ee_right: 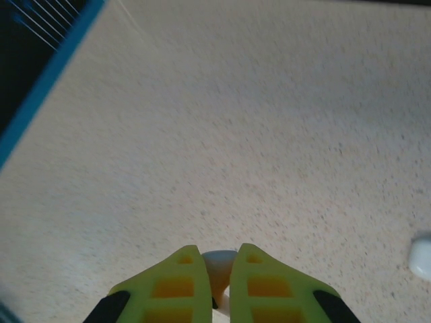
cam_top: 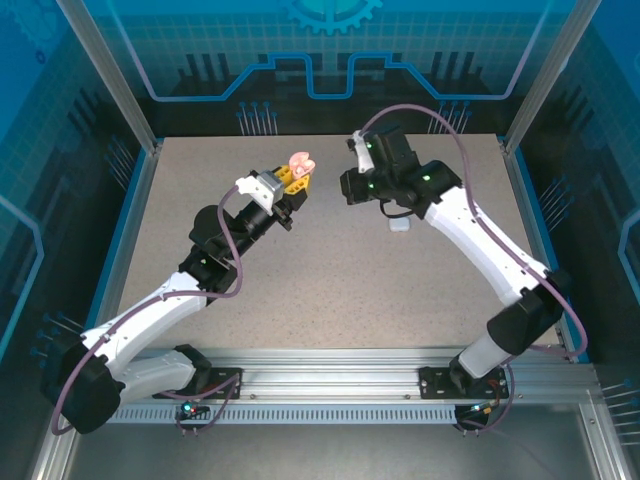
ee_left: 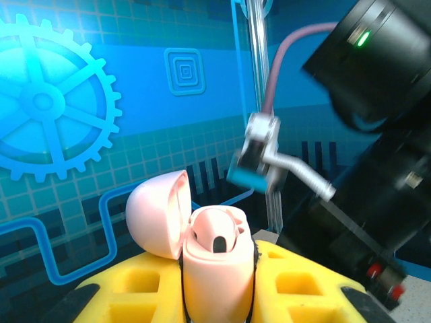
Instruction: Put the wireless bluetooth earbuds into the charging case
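The left hand (cam_top: 291, 182) clamps a pale pink charging case (ee_left: 215, 279), lid (ee_left: 156, 212) open, one pink earbud seated inside; the right hand (ee_right: 219, 282) pinches a tiny white earbud (ee_right: 217, 264) over open speckled counter (ee_right: 236, 134).

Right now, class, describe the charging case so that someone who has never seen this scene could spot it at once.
Over the speckled table, find the yellow-fingered left gripper. It clamps the charging case: pale pink, egg-shaped, lid hinged open, unlike the small white piece lying on the table nearby.
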Controlling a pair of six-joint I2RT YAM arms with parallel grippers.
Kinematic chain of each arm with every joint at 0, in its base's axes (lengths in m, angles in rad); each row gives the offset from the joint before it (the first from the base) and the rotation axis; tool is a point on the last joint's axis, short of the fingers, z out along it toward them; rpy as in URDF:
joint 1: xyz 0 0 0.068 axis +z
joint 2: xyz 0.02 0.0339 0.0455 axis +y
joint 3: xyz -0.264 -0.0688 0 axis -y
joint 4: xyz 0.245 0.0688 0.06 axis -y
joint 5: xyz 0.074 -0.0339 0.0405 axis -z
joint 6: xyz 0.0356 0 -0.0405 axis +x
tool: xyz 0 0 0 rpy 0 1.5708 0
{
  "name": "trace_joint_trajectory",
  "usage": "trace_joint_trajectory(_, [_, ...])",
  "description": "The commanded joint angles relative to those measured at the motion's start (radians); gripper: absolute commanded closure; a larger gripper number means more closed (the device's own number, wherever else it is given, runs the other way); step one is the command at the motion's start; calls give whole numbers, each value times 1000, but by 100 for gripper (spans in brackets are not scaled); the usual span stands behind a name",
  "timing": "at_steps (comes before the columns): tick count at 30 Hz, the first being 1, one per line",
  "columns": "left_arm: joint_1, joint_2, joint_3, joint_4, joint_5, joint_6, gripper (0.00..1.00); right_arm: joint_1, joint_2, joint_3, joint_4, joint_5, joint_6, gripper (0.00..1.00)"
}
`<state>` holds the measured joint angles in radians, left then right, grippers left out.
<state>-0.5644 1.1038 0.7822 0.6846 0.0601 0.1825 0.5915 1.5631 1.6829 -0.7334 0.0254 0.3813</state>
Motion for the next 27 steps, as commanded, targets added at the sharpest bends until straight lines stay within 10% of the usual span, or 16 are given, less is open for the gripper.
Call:
trace_joint_trajectory(1, [-7,-26,0,5,24,-8,100,-13,-74,-3,87,-81,-4,91])
trace_joint_trajectory(27, [-11,-6,40,-22,130,-64,100,85,-254,-95,464,-296,-67,89])
